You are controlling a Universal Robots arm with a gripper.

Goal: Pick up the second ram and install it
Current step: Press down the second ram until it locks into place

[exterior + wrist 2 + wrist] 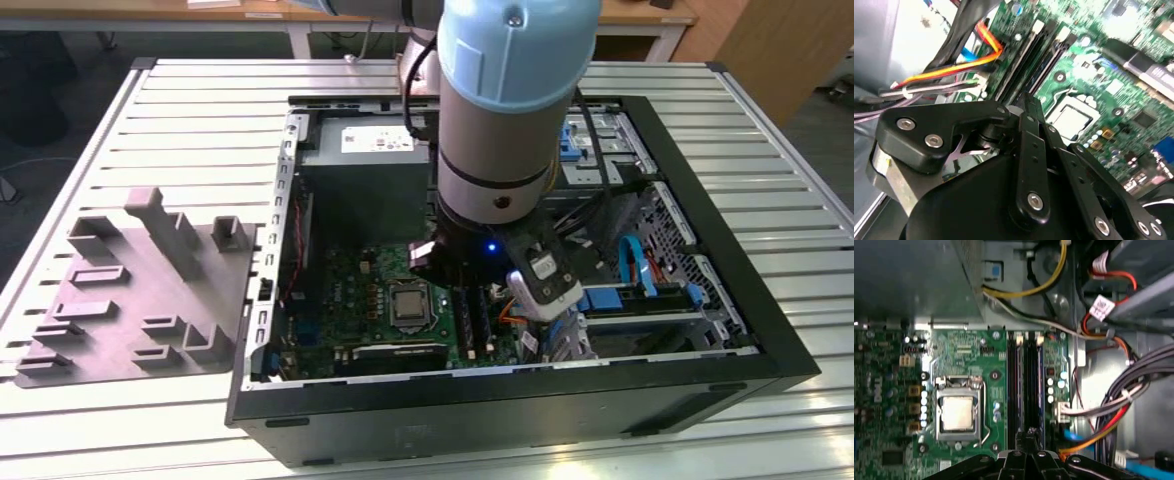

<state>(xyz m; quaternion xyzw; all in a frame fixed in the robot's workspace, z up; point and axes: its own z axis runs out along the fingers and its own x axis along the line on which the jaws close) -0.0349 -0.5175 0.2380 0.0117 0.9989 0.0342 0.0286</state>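
Observation:
My gripper (458, 283) is low inside the open computer case (534, 400), over the long black slots (1013, 385) of the green motherboard (894, 390). In both wrist views its black fingertips (1029, 434) (1027, 102) look pressed together, right above the slots. A thin blue strip (1040, 390) stands edge-on along the slot beside the fingertips. Whether that strip is the second ram I cannot tell, nor whether the fingers touch it or hold anything.
The silver processor socket (957, 412) lies beside the slots. Bundled cables (1114, 395) run on their other side. The grey power supply (367, 175) and blue drive brackets (627, 290) crowd the case. A grey parts fixture (134, 290) sits on the slatted table at the exterior view's left.

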